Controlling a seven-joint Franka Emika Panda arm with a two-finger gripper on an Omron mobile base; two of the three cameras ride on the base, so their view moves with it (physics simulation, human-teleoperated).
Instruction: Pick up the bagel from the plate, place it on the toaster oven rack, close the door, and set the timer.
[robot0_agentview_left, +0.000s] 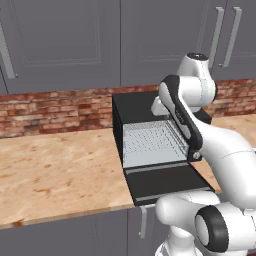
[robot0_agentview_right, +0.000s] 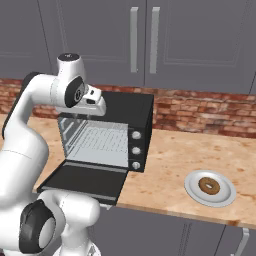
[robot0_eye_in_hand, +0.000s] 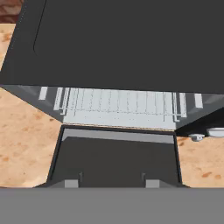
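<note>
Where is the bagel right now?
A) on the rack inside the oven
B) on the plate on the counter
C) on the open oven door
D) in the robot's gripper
B: the bagel lies in the middle of the plate on the counter, to the right of the toaster oven, whose rack and open door are bare.

One bagel (robot0_agentview_right: 208, 186) on one plate (robot0_agentview_right: 222, 197). One toaster oven (robot0_agentview_right: 142, 117) with one door (robot0_agentview_right: 82, 182), one rack (robot0_agentview_right: 100, 141) and three knobs (robot0_agentview_right: 135, 150). One counter (robot0_agentview_left: 55, 170).
</note>
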